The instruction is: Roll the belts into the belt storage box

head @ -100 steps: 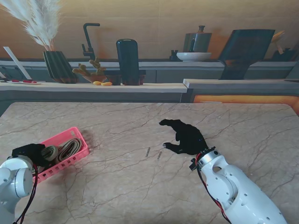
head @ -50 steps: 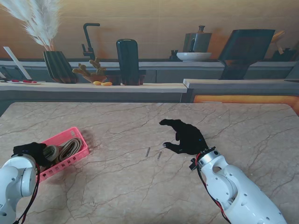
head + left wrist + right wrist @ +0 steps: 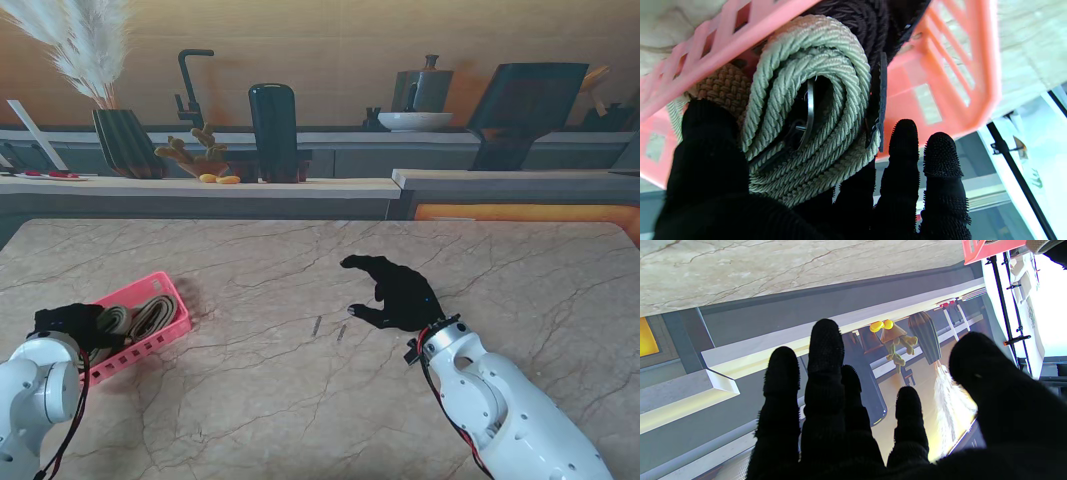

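The left hand (image 3: 70,325) grasps a rolled pale green braided rope belt (image 3: 806,110), thumb on one flank of the coil and fingers (image 3: 903,146) on the other. Squeezing the coil this way looks meant to keep it from unwinding inside the pink slatted plastic belt storage box (image 3: 150,340). Beside that coil, within the box, sit a tan woven belt (image 3: 723,86) and a dark braided one (image 3: 863,20), both rolled.

The right hand (image 3: 400,292) is released, fingers spread and holding nothing, resting over the bare marble worktop (image 3: 300,400) well apart from the box, probably parked out of the way.

Only the left wrist view shows the metal buckle (image 3: 810,110) tucked in the coil's centre and the grip itself; the stand view shows just a dark glove at the box's near end
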### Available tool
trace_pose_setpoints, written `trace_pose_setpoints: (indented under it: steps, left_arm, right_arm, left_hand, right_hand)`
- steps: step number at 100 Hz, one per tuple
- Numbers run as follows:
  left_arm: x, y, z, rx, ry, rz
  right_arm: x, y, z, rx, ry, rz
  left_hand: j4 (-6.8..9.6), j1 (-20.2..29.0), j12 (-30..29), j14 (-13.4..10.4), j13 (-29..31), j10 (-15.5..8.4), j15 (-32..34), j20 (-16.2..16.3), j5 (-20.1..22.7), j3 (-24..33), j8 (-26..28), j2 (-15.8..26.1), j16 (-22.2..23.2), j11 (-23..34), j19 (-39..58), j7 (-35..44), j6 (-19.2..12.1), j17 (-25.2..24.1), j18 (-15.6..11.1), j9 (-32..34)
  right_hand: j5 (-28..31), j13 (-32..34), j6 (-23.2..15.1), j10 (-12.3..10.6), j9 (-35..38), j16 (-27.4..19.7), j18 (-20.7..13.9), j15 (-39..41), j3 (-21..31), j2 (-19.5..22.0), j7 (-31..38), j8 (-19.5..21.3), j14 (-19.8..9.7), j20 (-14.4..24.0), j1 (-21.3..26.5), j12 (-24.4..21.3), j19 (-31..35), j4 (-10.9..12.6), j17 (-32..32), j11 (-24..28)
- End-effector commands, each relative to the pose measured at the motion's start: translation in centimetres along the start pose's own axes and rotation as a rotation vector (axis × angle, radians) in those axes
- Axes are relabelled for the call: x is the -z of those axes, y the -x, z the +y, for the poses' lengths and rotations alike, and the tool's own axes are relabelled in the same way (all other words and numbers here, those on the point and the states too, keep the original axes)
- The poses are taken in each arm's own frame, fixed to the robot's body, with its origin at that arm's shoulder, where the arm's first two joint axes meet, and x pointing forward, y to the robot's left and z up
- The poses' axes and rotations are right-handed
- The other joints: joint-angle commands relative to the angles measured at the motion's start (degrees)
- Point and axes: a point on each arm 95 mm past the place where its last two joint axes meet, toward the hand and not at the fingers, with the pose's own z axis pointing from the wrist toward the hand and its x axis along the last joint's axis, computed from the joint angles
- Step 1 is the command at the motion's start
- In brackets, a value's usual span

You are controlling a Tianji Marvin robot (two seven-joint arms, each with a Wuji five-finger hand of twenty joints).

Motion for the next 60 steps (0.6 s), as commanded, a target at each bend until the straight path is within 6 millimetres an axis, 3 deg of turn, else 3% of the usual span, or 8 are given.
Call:
trace_pose_setpoints:
  steps: [1,14,16,17,25,36,41,60]
  left_arm:
    - [0.4,-0.3,0.4,-0.011,0.009,0.013]
    - [0.7,-0.2,0.3,-0.032,0.002,0.034]
    - [0.7,-0.2,0.3,-0.029,0.004,0.038]
    - [0.8,-0.2,0.3,-0.027,0.005,0.040]
    - [0.9,-0.3,0.3,-0.011,0.012,0.062]
    - [1.1,-0.4,0.2,-0.007,0.011,0.085]
    - [1.1,-0.4,0.2,-0.006,0.008,0.092]
    - [1.8,-0.7,0.0,-0.030,0.013,0.107]
  right_arm:
    - [-0.1,-0.3,-0.1,-0.007,0.001,0.007]
    - [0.0,-0.3,-0.1,-0.008,0.004,0.006]
    - [0.0,-0.3,-0.1,-0.008,0.005,0.006]
    - [0.0,-0.3,-0.1,-0.008,0.005,0.005]
    - [0.0,-0.3,-0.1,-0.007,0.007,0.005]
    - [0.0,-0.3,-0.1,-0.006,0.010,0.006]
    - [0.0,-0.3,-0.1,-0.007,0.010,0.006]
    - [-0.1,-0.3,-0.2,-0.010,0.012,0.006]
  left_hand:
    - [2.98,3.3,0.8,0.9,0.9,-0.9,0.8,0.5,1.8,0.5,0.5,1.7,0.6,1.3,1.9,1.4,-1.8,0.3,0.4,1.7]
    - [3.25,1.6,-1.5,-0.4,0.3,-3.6,-1.4,-1.4,-0.2,1.6,-0.9,-3.8,-1.7,0.3,0.1,-0.6,-1.5,-0.2,-0.4,2.2]
    - [1.62,-4.7,-1.9,-0.5,-0.1,-3.5,-1.8,-1.6,-0.6,14.3,-1.5,-7.2,-2.0,0.2,-0.5,-0.6,-1.3,-0.6,-0.4,1.6]
    - [1.14,-6.4,-1.8,-0.5,-0.3,-3.4,-2.0,-1.7,-0.6,17.6,-1.5,-8.2,-2.1,0.0,-0.6,-0.8,-1.3,-0.7,-0.4,1.4]
    - [-0.70,-11.9,-3.1,-0.9,-3.2,-1.3,-3.9,-1.7,-1.4,26.0,-2.0,-11.4,-2.4,-2.1,-2.8,-1.5,-0.6,-2.1,-0.3,-5.5]
    - [-2.19,-15.6,-3.5,-1.7,-6.9,-0.5,-6.2,-1.2,-1.4,28.7,-2.8,-11.9,-2.3,-4.3,-5.5,-2.7,-0.6,-3.6,-0.6,-13.6]
    - [-2.48,-16.3,-3.6,-1.7,-8.1,0.9,-6.8,-1.0,-1.1,29.2,-2.9,-11.9,-2.2,-4.9,-6.2,-2.8,-0.7,-4.1,-0.6,-15.3]
    - [-3.36,-18.2,-4.3,-1.4,-10.7,1.6,-10.0,-1.5,-2.9,29.8,-4.6,-11.4,-3.8,-6.3,-9.6,-5.4,0.9,-4.9,0.1,-18.7]
  right_hand:
    - [-0.3,0.6,-1.1,-0.2,0.2,0.3,-0.4,1.6,0.4,2.7,0.7,-0.6,-0.6,0.9,-0.3,0.3,1.1,2.6,0.2,-0.1]
    - [-0.3,0.6,-1.0,-0.3,0.2,0.3,-0.4,1.6,0.4,2.7,0.7,-0.6,-0.7,0.9,-0.3,0.3,1.1,2.6,0.2,-0.1]
    - [-0.2,0.6,-1.0,-0.2,0.2,0.3,-0.4,1.6,0.3,2.8,0.7,-0.6,-0.8,0.9,-0.3,0.3,1.1,2.6,0.2,0.0]
    - [-0.2,0.6,-1.0,-0.2,0.2,0.3,-0.4,1.6,0.4,2.8,0.7,-0.6,-0.8,0.9,-0.3,0.3,1.1,2.6,0.2,0.0]
    - [-0.2,0.6,-0.9,-0.3,0.2,0.3,-0.5,1.6,0.4,2.8,0.8,-0.7,-0.8,0.9,-0.1,0.3,1.2,2.6,0.2,0.0]
    - [-0.2,0.7,-0.9,-0.3,0.3,0.3,-0.5,1.7,0.4,2.7,0.9,-0.7,-0.9,0.9,-0.1,0.3,1.2,2.6,0.3,0.1]
    - [-0.2,0.7,-0.9,-0.3,0.3,0.3,-0.4,1.7,0.4,2.8,0.9,-0.7,-0.9,0.9,-0.1,0.3,1.2,2.6,0.3,0.1]
    - [0.0,0.8,-0.8,-0.3,0.4,0.3,-0.4,1.9,0.4,2.9,1.0,-0.7,-0.9,0.9,-0.1,0.3,1.3,2.6,0.3,0.3]
